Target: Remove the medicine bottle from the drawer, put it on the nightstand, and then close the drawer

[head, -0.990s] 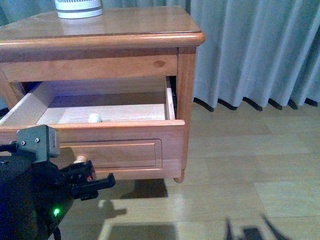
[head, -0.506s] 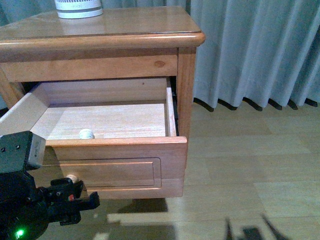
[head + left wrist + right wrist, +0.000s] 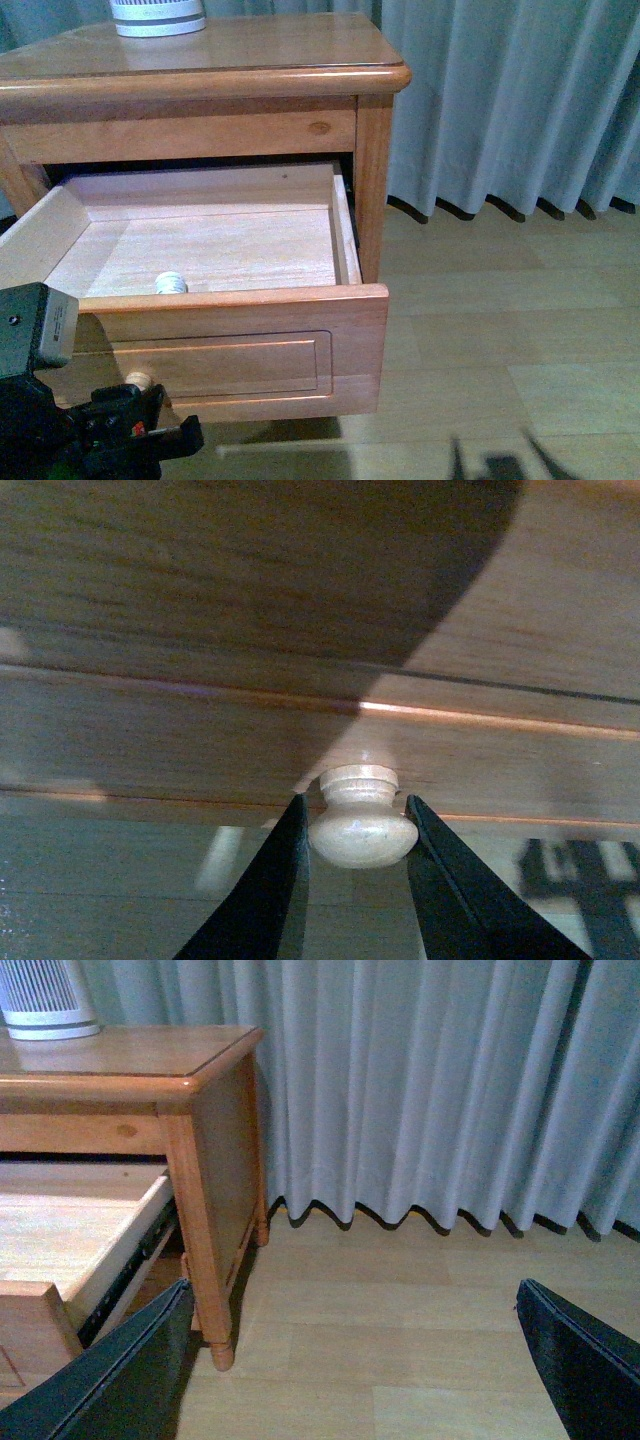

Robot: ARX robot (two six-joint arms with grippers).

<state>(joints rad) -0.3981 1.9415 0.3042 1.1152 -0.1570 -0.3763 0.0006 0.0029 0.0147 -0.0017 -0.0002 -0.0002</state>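
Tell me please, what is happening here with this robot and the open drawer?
The left gripper has its jaws closed on the knob of the drawer, which stands wide open. The medicine bottle sits inside, near its front, untouched. The right gripper hangs open over the floor beside the nightstand, holding nothing. So the bottle is not yet taken out.
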